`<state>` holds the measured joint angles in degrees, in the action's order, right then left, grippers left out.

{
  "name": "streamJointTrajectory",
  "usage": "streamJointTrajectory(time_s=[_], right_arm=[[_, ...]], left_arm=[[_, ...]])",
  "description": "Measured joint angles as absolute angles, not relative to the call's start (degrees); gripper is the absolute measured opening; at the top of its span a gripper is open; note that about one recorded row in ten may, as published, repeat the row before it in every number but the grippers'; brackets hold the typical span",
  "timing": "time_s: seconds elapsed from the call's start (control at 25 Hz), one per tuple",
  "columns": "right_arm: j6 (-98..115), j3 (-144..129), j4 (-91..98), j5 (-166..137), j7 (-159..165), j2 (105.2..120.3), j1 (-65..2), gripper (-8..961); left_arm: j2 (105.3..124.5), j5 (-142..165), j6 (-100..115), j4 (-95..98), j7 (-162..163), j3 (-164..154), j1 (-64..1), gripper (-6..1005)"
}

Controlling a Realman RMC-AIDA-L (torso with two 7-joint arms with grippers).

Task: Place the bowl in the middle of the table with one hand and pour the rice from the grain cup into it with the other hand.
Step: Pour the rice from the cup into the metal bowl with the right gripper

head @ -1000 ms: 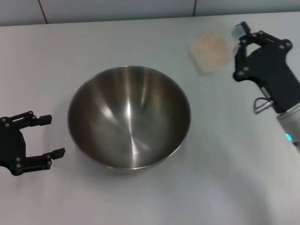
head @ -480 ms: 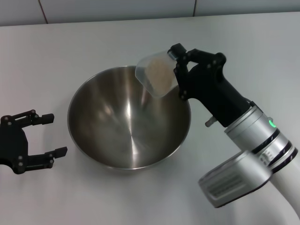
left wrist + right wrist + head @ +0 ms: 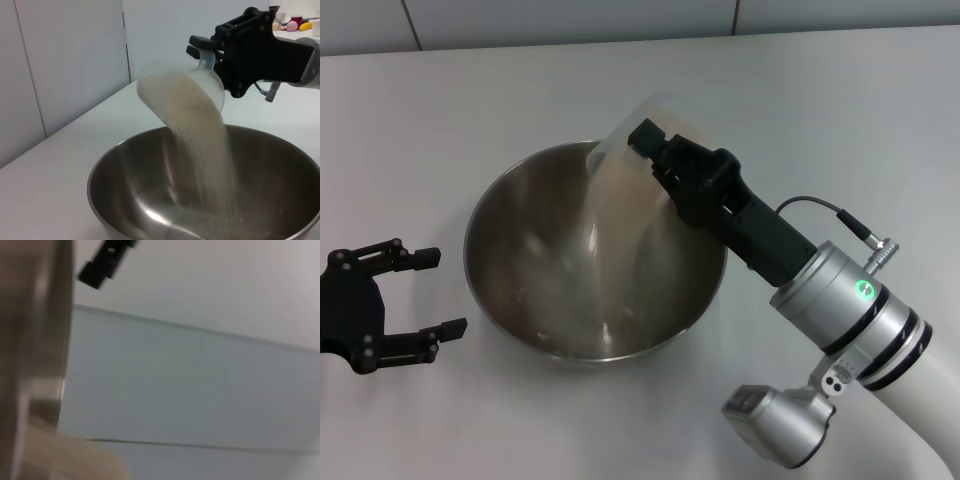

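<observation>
The shiny steel bowl stands on the white table, about in the middle. My right gripper is shut on the translucent grain cup and holds it tipped over the bowl's far rim. Rice streams from the cup into the bowl, and some grains lie at the bottom. The left wrist view shows the tipped cup, the falling rice, the bowl and the right gripper. My left gripper is open and empty above the table, left of the bowl and apart from it.
My right arm reaches across the table's right side from the front right corner. A tiled wall edge runs along the back of the table. The right wrist view shows the bowl's side, a black gripper finger and blurred surfaces.
My right gripper has tipped the cup further over the bowl and moved left. Rice now pours out into the bowl. The left gripper has barely moved.
</observation>
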<state>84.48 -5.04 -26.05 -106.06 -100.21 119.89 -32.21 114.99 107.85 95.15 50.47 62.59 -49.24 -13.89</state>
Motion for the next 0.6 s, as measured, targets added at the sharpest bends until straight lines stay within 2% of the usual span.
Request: streamJointTrajectory(time_s=[0.6], right_arm=[[78.3,-4.0,-29.9,-106.8,-130.3,119.88,-32.5,15]], left_arm=[[114.96,107.9,95.2,50.7,62.9,-49.1,-14.3,815]])
